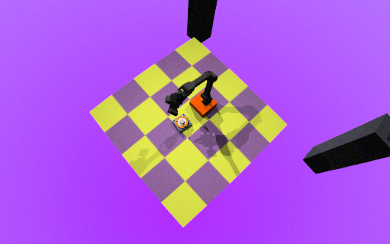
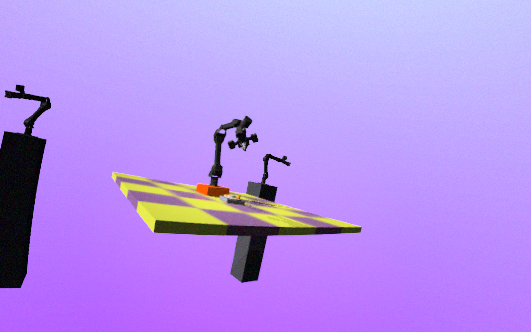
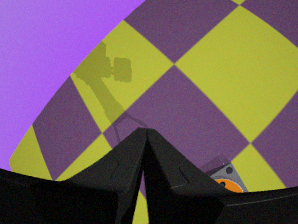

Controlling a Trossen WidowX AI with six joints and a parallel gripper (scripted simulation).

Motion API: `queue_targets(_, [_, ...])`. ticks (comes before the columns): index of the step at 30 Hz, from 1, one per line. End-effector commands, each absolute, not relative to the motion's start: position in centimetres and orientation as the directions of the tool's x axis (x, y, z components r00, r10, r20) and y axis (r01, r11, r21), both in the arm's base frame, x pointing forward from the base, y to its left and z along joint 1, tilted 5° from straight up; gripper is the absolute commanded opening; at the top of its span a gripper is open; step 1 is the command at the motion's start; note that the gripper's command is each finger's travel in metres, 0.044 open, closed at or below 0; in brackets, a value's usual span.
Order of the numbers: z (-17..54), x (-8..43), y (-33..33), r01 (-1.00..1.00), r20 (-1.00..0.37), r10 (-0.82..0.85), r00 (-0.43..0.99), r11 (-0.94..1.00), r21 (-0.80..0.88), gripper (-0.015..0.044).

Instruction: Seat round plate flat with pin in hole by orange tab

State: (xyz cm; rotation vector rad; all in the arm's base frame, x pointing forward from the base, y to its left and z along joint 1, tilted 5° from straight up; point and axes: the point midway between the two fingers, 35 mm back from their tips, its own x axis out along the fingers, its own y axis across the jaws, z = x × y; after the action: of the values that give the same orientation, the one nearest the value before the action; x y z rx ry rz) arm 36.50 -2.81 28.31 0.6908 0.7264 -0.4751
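Checkered yellow-and-purple counter (image 1: 206, 191) against a purple backdrop. Tool (image 1: 171, 109) fully closed, fingers pressed together, nothing held, raised above the counter. Round plate (image 1: 181, 121) on its base (image 1: 183, 127) lies just beside and below the tool, untouched. Orange arm mount (image 1: 203, 104) nearby.

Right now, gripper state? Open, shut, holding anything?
Gripper: shut, fingertips pressed together with nothing between them. It hangs in the air above the checkered table, not touching the round plate.
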Motion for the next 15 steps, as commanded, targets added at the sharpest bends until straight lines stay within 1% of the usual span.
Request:
queue_targets(1, [21.2,36.7,-0.6,0.527,-0.86,-0.105,0.499,0.825,0.205,0.0])
queue_targets(2, [19.5,36.6,0.0,0.491,-0.886,-0.095,0.454,0.856,0.16,0.0])
queue_targets(4, [17.8,36.4,0.5,0.451,-0.909,-0.086,0.408,0.885,0.119,0.0])
queue_targets(6, [13.2,35.3,2.0,0.314,-0.96,-0.069,0.271,0.949,0.02,0.0])
queue_targets(10, [7.0,32.5,3.8,0.071,-0.996,-0.063,0.055,0.996,-0.059,0.0])
queue_targets(13, [5.3,31.4,4.3,-0.006,-0.998,-0.066,-0.01,0.998,-0.066,0.0])
queue_targets(15, [5.3,31.4,4.3,-0.006,-0.998,-0.066,-0.01,0.998,-0.066,0.0])
